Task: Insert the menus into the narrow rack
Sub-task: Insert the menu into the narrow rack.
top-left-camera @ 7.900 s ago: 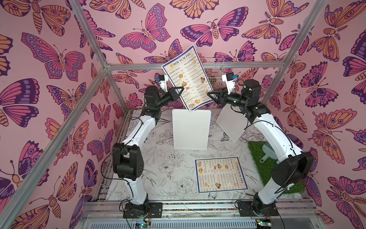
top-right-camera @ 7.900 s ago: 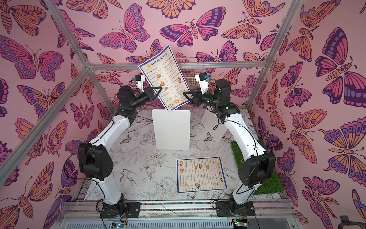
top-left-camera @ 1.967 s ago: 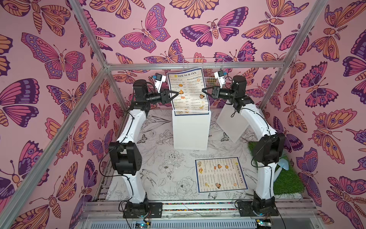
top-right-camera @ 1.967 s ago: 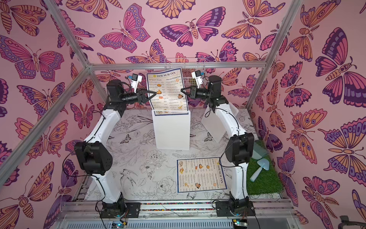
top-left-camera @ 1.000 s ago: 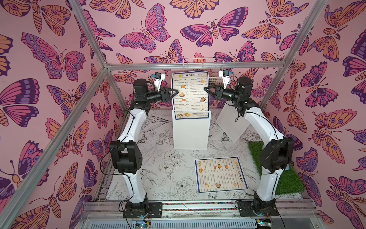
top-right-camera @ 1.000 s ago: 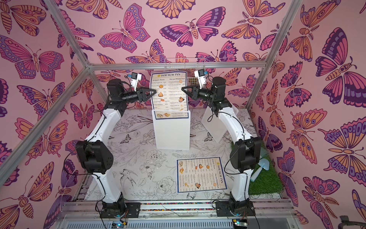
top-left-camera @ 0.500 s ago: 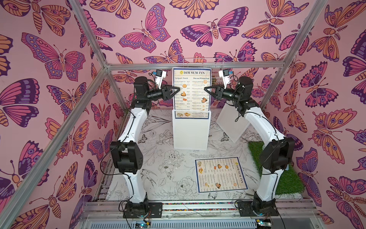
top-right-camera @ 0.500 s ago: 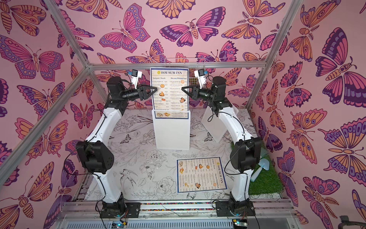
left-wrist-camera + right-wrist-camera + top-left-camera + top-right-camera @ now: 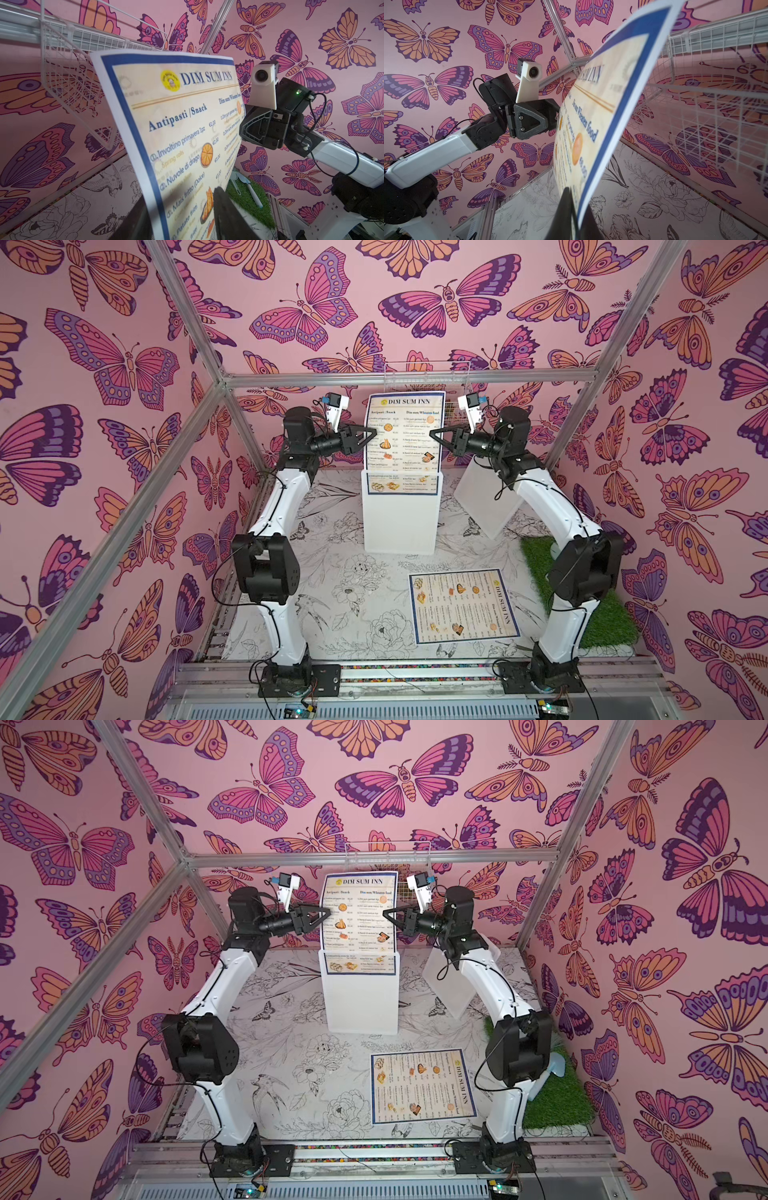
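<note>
Right gripper (image 9: 434,435) pinches, left gripper (image 9: 371,433) loosely straddles the menu (image 9: 404,427) between them, half-seated in the rack (image 9: 400,522); next, probably lower it

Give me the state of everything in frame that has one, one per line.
upright menu: standing in the rack, lower part in, most sticking out.
flat menu: lying on the table, face up, untouched.
rack: upright, holding one menu.
left gripper: open, jaws astride the menu's edge.
right gripper: at the menu's other edge; grip unclear.
</note>
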Available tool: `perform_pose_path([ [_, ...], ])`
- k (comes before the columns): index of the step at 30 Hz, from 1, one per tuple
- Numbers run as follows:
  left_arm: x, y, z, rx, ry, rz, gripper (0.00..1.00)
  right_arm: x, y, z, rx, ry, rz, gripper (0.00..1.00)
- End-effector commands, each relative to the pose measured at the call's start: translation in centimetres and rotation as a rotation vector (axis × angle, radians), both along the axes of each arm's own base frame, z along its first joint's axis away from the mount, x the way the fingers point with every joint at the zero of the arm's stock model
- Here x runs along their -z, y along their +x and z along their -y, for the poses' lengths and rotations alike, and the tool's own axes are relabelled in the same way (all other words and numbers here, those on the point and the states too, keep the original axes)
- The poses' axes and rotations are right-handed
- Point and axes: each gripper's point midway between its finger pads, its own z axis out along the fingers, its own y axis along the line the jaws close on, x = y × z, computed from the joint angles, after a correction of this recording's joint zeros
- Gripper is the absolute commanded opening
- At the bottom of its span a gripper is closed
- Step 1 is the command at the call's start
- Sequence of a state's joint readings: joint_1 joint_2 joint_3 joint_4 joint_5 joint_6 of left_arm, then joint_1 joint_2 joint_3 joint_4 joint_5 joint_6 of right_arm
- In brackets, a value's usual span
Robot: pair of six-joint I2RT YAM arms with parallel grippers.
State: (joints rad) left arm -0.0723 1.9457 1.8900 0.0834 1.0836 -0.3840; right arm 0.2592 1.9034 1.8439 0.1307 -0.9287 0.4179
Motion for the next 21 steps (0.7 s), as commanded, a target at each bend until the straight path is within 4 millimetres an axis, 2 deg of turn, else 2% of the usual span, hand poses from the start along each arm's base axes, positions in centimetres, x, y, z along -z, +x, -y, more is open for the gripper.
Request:
perform_pose_path([
  [1,-1.8,-1.1,-0.2,0.019,-0.015,0.057,0.48,-1.5,-1.5,-0.4,-0.031,0.003,0.048,0.12],
  [4,-1.9,-1.3,-0.1,0.025,-0.022,0.06,0.48,-1.4,-1.8,-0.5,-0.039,0.002,0.048,0.15],
  [6,-1.7,-1.3,-0.1,0.028,-0.023,0.057,0.48,-1.5,-1.8,-0.6,-0.039,0.004,0.049,0.21],
  [8,-1.8,-1.4,-0.1,0.033,-0.026,0.057,0.48,-2.1,-1.7,-0.5,-0.034,0.008,0.06,0.28],
  [12,-2.4,-1.4,-0.1,0.033,-0.032,0.069,0.48,-3.4,-1.3,-0.6,-0.028,0.015,0.079,0.34],
  [16,-3.3,-1.4,-0.1,0.034,-0.039,0.082,0.48,-4.1,-0.8,-0.7,-0.026,0.023,0.084,0.35],
  [21,-3.0,-1.7,0.0,0.037,-0.038,0.077,0.47,-3.6,-0.9,-0.8,-0.033,0.018,0.07,0.22],
])
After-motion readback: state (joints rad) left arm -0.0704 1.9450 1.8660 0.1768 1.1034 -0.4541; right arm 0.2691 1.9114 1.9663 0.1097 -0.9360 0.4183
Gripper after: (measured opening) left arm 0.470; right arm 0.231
